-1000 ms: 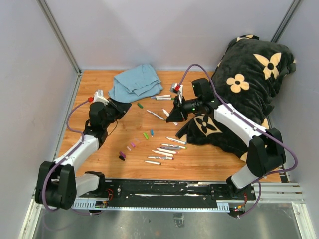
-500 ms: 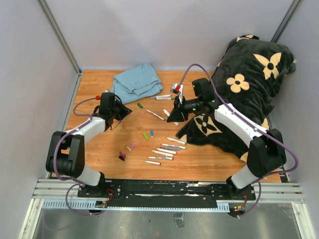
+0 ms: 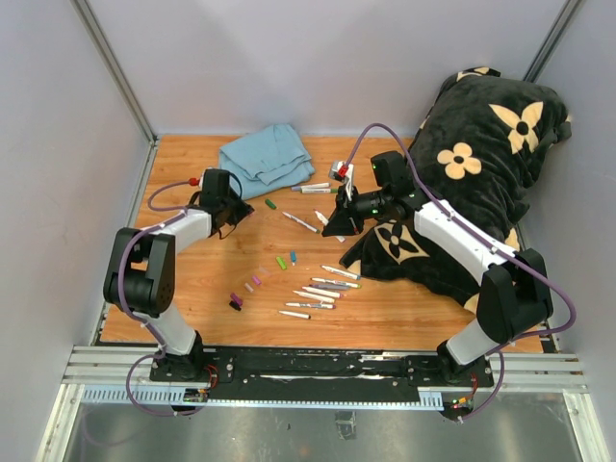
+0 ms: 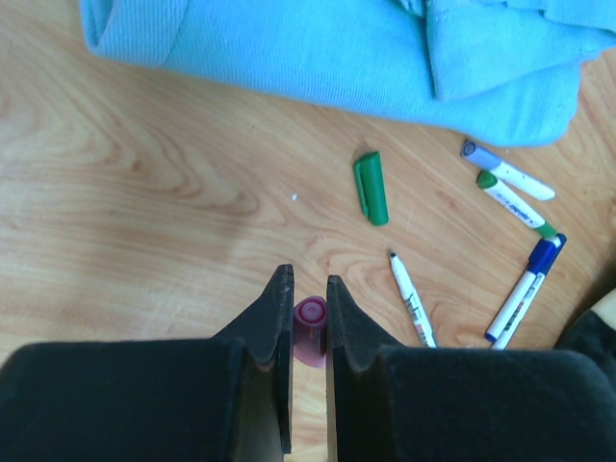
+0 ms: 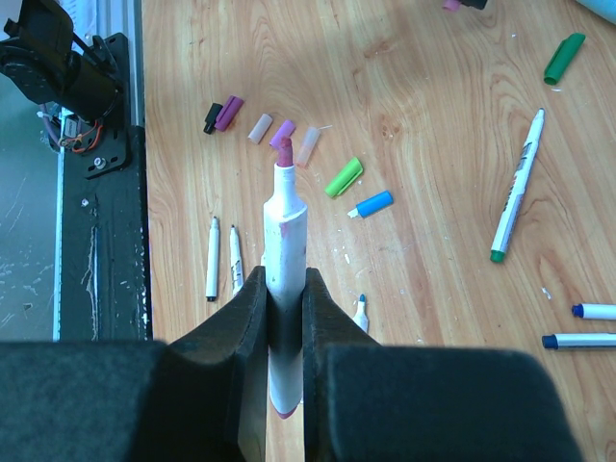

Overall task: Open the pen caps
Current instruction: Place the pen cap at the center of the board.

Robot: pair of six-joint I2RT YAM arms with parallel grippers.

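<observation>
Your left pincer (image 4: 308, 289) is clamped on a pink cap (image 4: 309, 325) and your right pincer (image 5: 284, 281) on an uncapped marker (image 5: 285, 217), its tip pointing toward the loose caps (image 5: 283, 133).

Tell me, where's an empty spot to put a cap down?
Bare table sits at the near left, between the left arm and the purple cap. The middle is crowded with markers and caps; the pillow covers the right side.
</observation>
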